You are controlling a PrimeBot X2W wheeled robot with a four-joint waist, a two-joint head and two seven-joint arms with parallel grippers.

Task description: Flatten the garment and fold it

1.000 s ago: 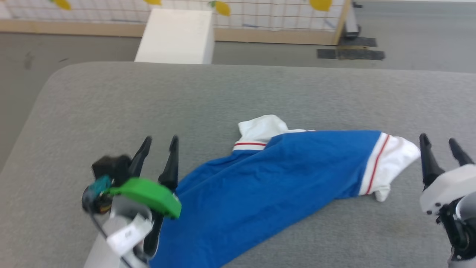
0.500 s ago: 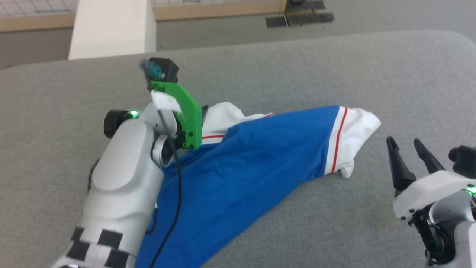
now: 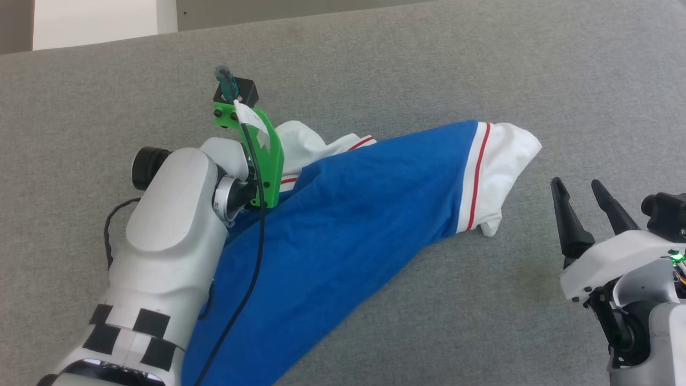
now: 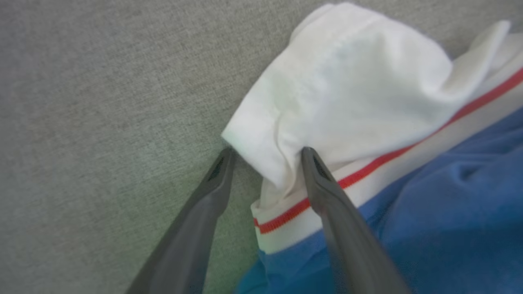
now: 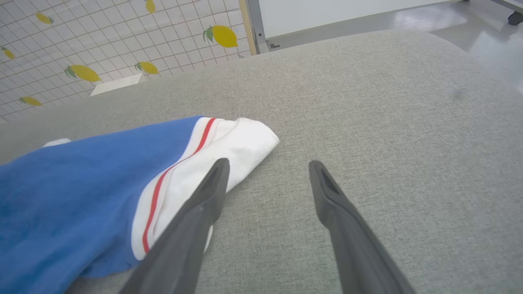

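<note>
the garment (image 3: 343, 225) lies bunched on the padded surface (image 3: 482, 64) before me, slanting from my near left up toward my far right. its right-hand sleeve (image 3: 501, 161) forms the far right end. my right gripper (image 3: 578, 185) stands near that sleeve, to its right and apart from it. the left-hand sleeve (image 4: 347, 94) lies at the garment's far left edge. my left gripper (image 4: 266, 152) straddles that sleeve's corner, one finger on the cloth and the other on the surface just beside it. my left forearm (image 3: 166, 241) reaches over the garment's near left part. a block (image 3: 96, 21) stands beyond the surface's far edge, to the left.
</note>
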